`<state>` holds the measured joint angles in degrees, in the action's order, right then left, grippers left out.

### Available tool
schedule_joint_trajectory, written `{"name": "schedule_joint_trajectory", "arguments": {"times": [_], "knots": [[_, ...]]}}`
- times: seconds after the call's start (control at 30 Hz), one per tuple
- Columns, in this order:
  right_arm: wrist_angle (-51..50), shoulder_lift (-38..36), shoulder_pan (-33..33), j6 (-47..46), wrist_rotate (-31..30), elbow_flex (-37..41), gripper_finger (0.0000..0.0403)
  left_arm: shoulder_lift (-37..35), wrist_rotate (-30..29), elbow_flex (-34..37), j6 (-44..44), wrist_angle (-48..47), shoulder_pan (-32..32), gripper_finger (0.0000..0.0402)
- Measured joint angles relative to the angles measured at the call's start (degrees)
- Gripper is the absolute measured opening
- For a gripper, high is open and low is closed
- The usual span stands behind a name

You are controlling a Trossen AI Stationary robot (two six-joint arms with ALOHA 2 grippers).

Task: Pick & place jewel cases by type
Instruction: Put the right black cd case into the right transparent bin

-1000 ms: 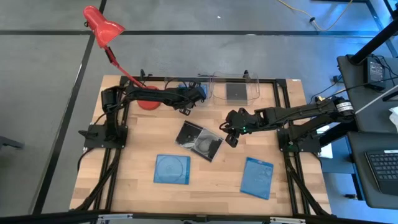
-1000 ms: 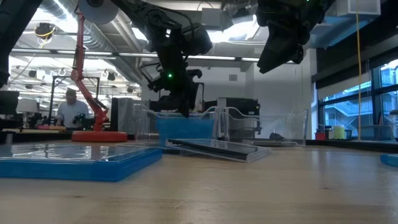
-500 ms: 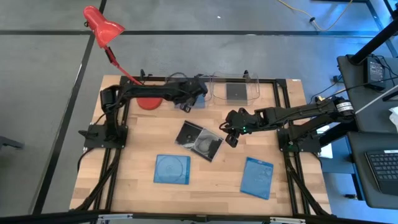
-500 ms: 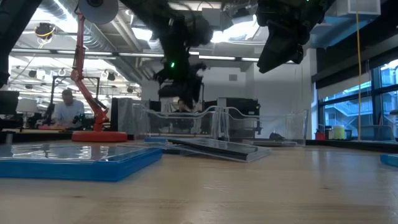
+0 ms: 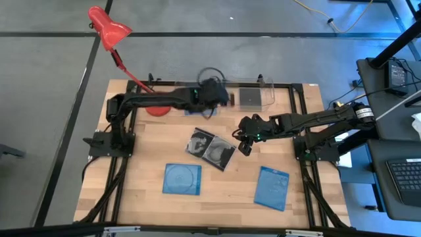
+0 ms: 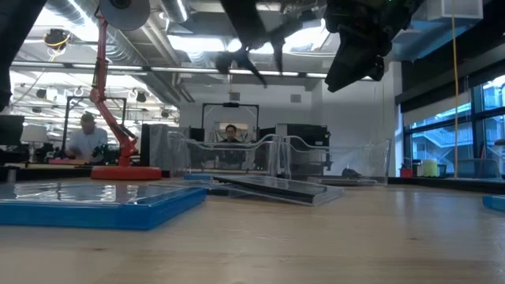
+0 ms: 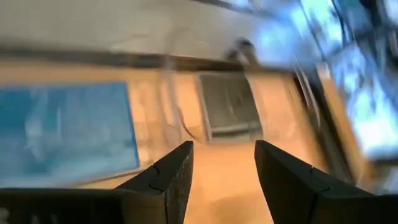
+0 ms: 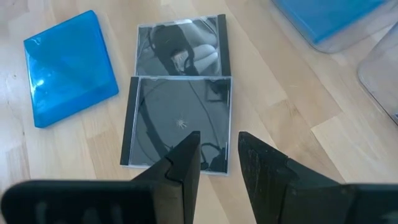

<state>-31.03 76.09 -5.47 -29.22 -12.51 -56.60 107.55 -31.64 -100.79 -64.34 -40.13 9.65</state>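
Observation:
My left gripper (image 7: 221, 168) hangs open and empty, high above the two clear trays at the table's far edge (image 5: 220, 99). One blue jewel case (image 7: 62, 134) lies in the left tray. A dark one (image 7: 229, 106) lies in the right tray (image 5: 268, 93). Two clear jewel cases (image 8: 177, 121) (image 8: 180, 50) lie side by side mid-table, one overlapping the other. Two more blue cases (image 5: 182, 178) (image 5: 272, 187) lie flat nearer the front. My right gripper (image 8: 217, 155) hovers narrowly open above the nearer clear case and touches nothing.
A red desk lamp (image 5: 108, 29) stands on its base (image 5: 156, 108) at the far left corner. Black frame rails (image 5: 299, 99) run round the table. Bare wood shows between the cases. People (image 6: 85, 138) are in the room behind.
My left gripper has risen out of the left tray and swung toward the table's right, over the gap between the trays, rolling its wrist on the way. The blue case that stood up in that tray under the gripper now lies low in it. My right arm kept still.

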Motion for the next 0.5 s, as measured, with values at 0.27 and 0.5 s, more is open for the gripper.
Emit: {"name": "schedule_joint_trajectory", "arguments": {"times": [0.27,0.5], "knots": [[2.0,0.0,0.0,5.0,0.1,0.0,0.0113,0.0,3.5,0.0,35.4,-5.8,-7.8,0.0169],[4.3,0.0,0.0,5.8,0.1,0.0,0.0113,0.1,6.7,0.0,37.6,-4.9,-12.6,0.0169]]}}
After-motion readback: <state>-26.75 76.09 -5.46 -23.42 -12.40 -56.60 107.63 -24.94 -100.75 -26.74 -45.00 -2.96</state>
